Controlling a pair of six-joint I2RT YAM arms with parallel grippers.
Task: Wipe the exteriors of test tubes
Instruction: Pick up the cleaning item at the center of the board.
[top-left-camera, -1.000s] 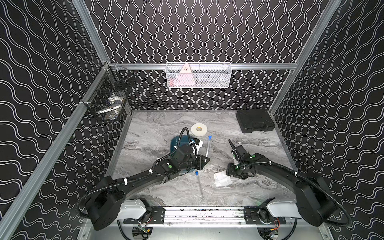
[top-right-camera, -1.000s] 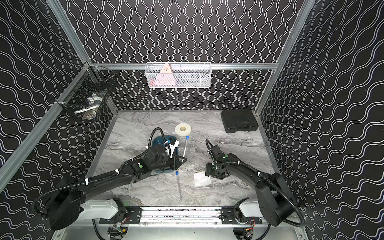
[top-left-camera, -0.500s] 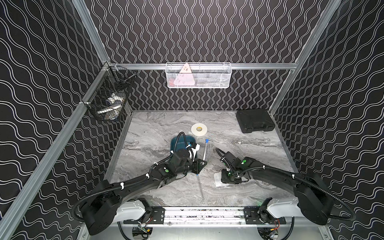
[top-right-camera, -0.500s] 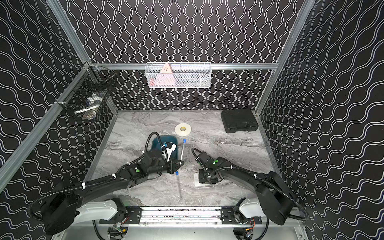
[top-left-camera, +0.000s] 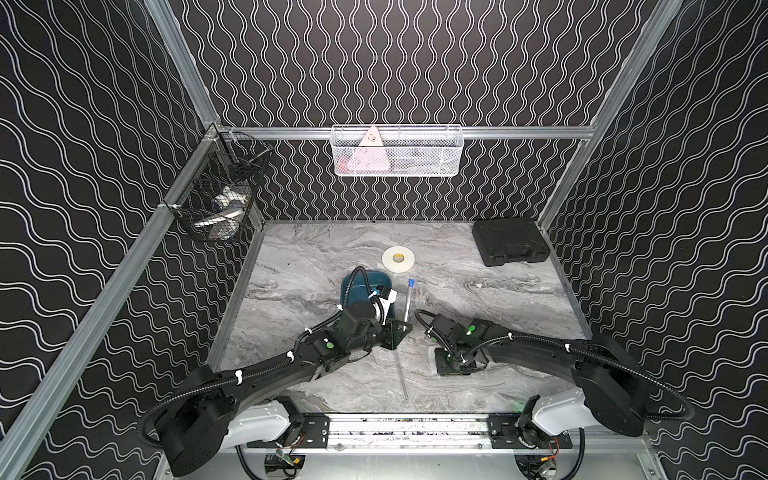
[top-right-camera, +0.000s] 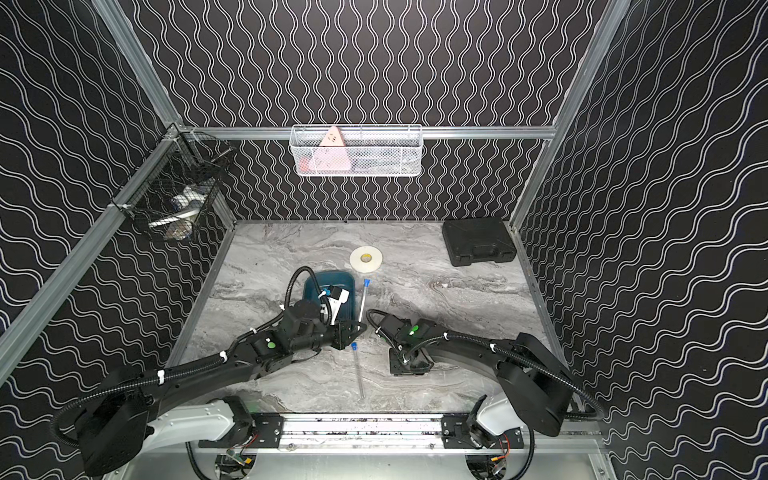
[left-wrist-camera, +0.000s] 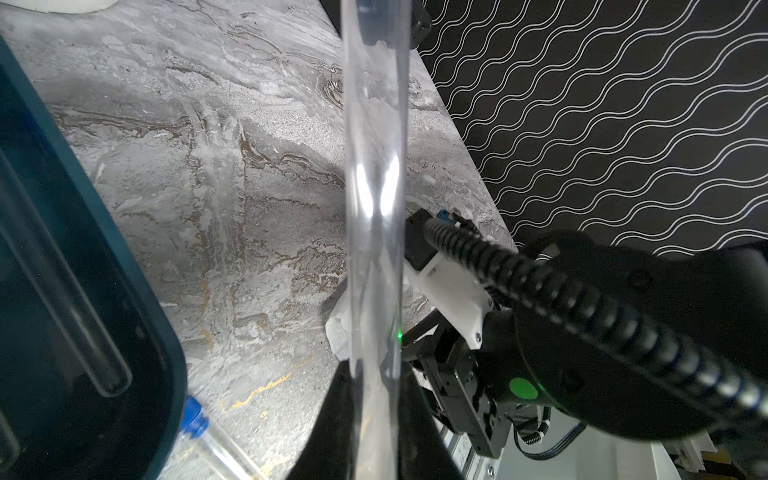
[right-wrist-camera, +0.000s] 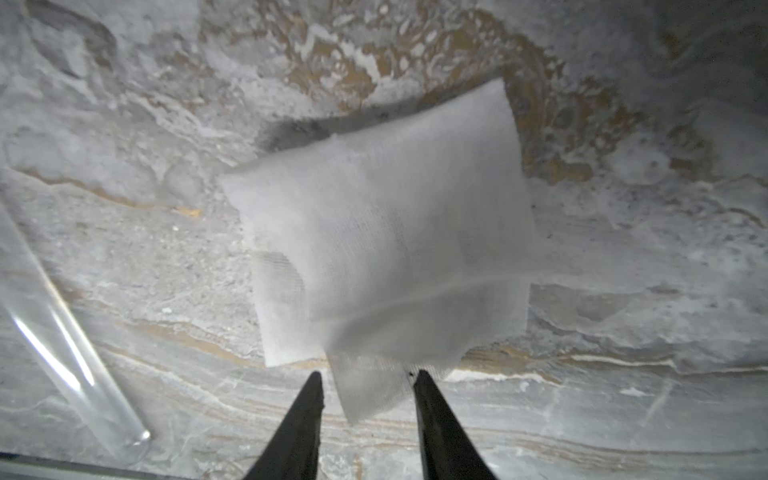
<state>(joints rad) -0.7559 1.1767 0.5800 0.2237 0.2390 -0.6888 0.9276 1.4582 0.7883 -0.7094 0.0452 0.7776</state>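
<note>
left gripper (left-wrist-camera: 374, 370) is clamped right down on a test tube (left-wrist-camera: 376, 166), a smooth, clear, long thin cylinder with its blue cap (top-left-camera: 411, 282) pointing at the back wall, running alongside the teal tray (top-left-camera: 380, 277) (glossy plastic, rounded corners). right gripper (right-wrist-camera: 368, 378) has its black pointed fingers partway apart with a corner of the white wipe (right-wrist-camera: 386, 232) between them, and there's a sliver of gap on one side so it's not pinched. the wipe is a soft, mesh-woven, roughly square pad on the grey marble-look worktop (top-left-camera: 478, 291). tubes I can vouch for: three, so the held one, a second tube (top-right-camera: 358, 370) flat on the worktop between the arms, and a third tube (left-wrist-camera: 62, 291) inside the tray. further out: one flat white tape roll (top-left-camera: 399, 258), one black hard case (top-left-camera: 511, 243), and two baskets on the walls, a white wire basket (top-left-camera: 436, 158) and a black wire basket (top-left-camera: 245, 162)
</note>
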